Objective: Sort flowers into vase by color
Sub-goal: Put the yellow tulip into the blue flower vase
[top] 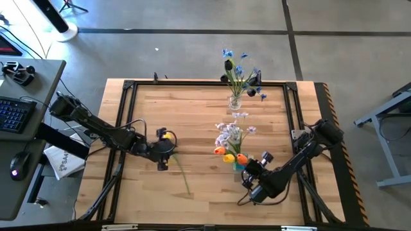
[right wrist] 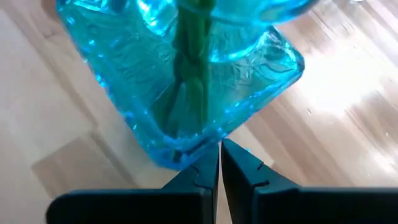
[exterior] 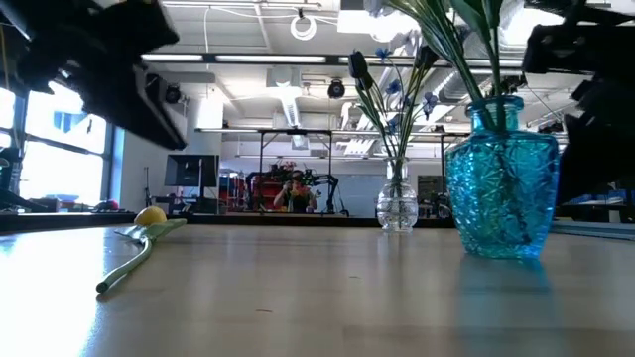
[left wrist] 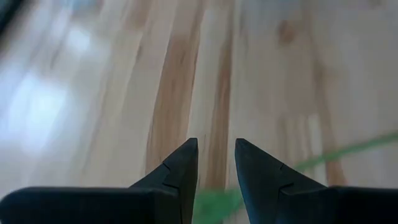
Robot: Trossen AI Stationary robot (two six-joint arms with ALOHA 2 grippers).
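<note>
A yellow flower (top: 168, 135) lies flat on the wooden table, its green stem (top: 182, 176) running toward the near edge. My left gripper (left wrist: 216, 146) hovers over it, open, with part of the stem (left wrist: 348, 149) showing past its fingers. A blue glass vase (exterior: 501, 183) stands right of centre and holds orange-red and yellow heads (top: 228, 154) and lilac-white ones (top: 231, 133). My right gripper (right wrist: 219, 149) is shut, with its tips at the vase's foot. A clear vase (top: 236, 101) at the far edge holds blue and near-black flowers. My right gripper's shut fingertips (right wrist: 208, 163) stand right at the lower corner of the blue vase (right wrist: 186, 152), slanting down from the table's near right. I cannot tell whether they touch the glass. The vase stands upright on the table.
A black frame (top: 128, 86) runs around the tabletop. Bare wood (top: 160, 106) lies at the far left and along the near edge. A desk with a keyboard (top: 13, 115) and mouse stands off the table's left side. A person shows far back in the room (exterior: 295, 193).
</note>
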